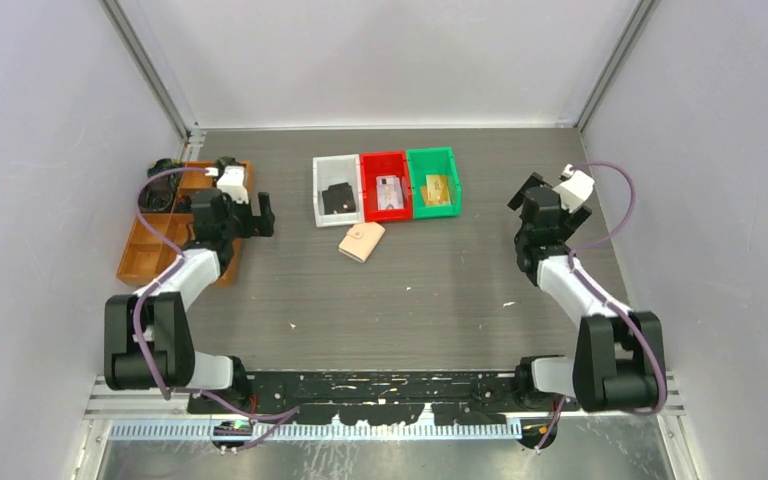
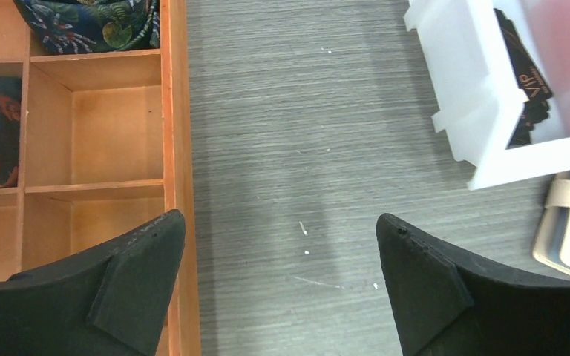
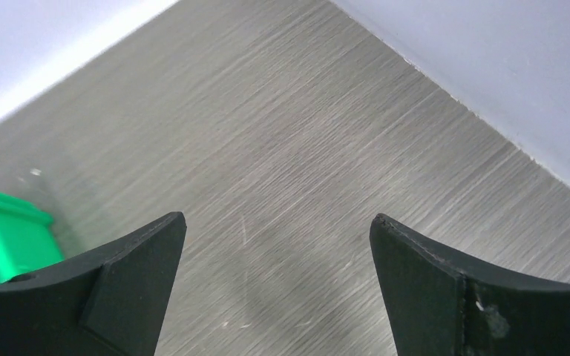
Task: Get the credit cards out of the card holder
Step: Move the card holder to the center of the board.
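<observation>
Fingers, top view: the left gripper (image 1: 263, 215) and the right gripper (image 1: 523, 197) both stand spread wide and empty, well apart from the work. I judge this a waiting pose before any reach.
Card holder, top view: the tan card holder (image 1: 361, 241) lies folded shut on the table (image 1: 440, 300), just in front of the white bin (image 1: 318, 185) and the red bin (image 1: 384, 158), between the arms so either can reach it.
Credit cards: none show outside the holder, so they are presumably still inside. The flat pieces in the red bin and the green bin (image 1: 432, 153) are cards too small to read.
Left wrist view: the fingers (image 2: 141, 282) are splayed over bare table. The wooden tray (image 2: 174, 111) is at the left, and the card holder's corner (image 2: 568, 233) is at the right edge.
Writing: "VIP" in gold on the black item (image 2: 531, 81) in the white bin.
Right wrist view: the fingers (image 3: 445, 289) are apart with nothing between them. A corner of the green bin (image 3: 0, 230) is at the left, and no writing shows.
</observation>
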Action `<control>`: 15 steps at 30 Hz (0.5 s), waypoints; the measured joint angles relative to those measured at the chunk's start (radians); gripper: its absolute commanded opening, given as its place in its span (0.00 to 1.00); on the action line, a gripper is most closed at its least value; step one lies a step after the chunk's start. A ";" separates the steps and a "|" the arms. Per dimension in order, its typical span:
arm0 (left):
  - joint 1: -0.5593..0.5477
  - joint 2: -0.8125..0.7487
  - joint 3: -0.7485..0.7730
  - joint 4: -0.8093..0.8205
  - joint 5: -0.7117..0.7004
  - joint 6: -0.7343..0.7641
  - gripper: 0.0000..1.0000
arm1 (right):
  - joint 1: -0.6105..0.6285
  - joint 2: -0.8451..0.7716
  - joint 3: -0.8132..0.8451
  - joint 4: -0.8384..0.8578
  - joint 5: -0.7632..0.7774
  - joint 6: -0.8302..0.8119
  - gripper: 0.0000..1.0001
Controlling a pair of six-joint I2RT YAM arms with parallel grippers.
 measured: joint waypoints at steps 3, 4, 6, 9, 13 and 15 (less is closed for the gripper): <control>0.020 -0.058 0.053 -0.154 0.051 0.000 1.00 | 0.001 -0.100 0.004 -0.109 0.008 0.137 0.99; 0.025 -0.072 0.069 -0.192 0.067 0.000 1.00 | -0.001 -0.128 0.013 -0.167 0.010 0.200 0.99; 0.034 -0.107 0.123 -0.298 0.106 -0.005 1.00 | -0.018 -0.162 0.032 -0.253 -0.019 0.291 1.00; 0.038 -0.135 0.194 -0.416 0.145 -0.008 1.00 | -0.040 -0.171 0.070 -0.348 -0.114 0.369 1.00; 0.038 -0.163 0.260 -0.546 0.180 -0.010 1.00 | 0.013 -0.131 0.123 -0.453 -0.197 0.412 0.99; 0.039 -0.169 0.280 -0.597 0.190 -0.011 1.00 | 0.101 -0.117 0.134 -0.488 -0.202 0.418 1.00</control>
